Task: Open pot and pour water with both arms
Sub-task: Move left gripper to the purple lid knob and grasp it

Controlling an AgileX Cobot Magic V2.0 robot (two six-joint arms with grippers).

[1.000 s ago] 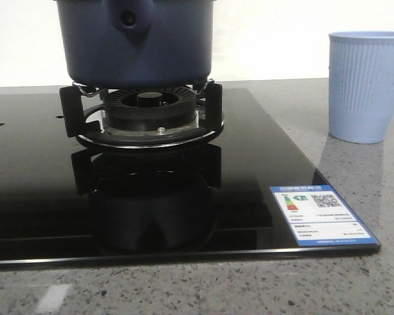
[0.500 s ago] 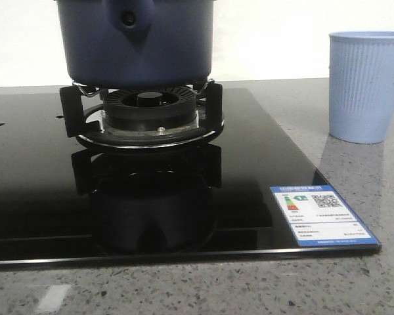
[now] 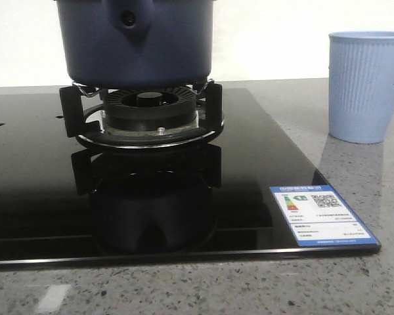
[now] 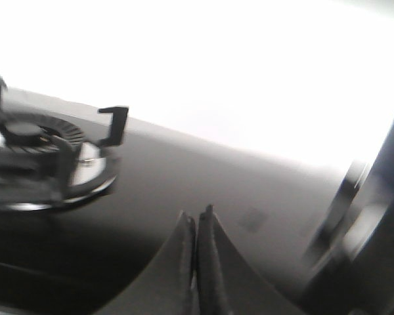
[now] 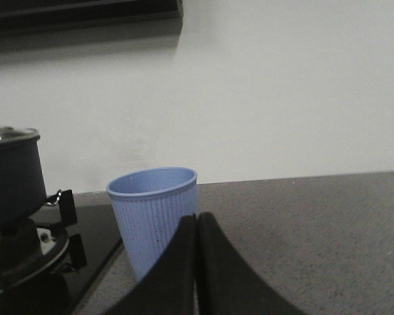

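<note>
The dark navy-blue pot (image 3: 136, 46) sits on the burner grate (image 3: 141, 115) of a black glass hob; its handle stub with a round hole (image 3: 127, 18) faces the camera and its top is cut off by the frame. It also shows in the right wrist view (image 5: 12, 174) with a shiny rim or lid edge. My left gripper (image 4: 197, 216) is shut and empty over the glass hob, beside a bare burner (image 4: 36, 147). My right gripper (image 5: 197, 220) is shut and empty, just in front of the light blue ribbed cup (image 5: 154, 213). Neither gripper shows in the front view.
The light blue ribbed cup (image 3: 366, 85) stands on the speckled grey counter (image 3: 354, 282) to the right of the hob. A blue energy label (image 3: 318, 214) is stuck at the hob's front right corner. A white wall stands behind.
</note>
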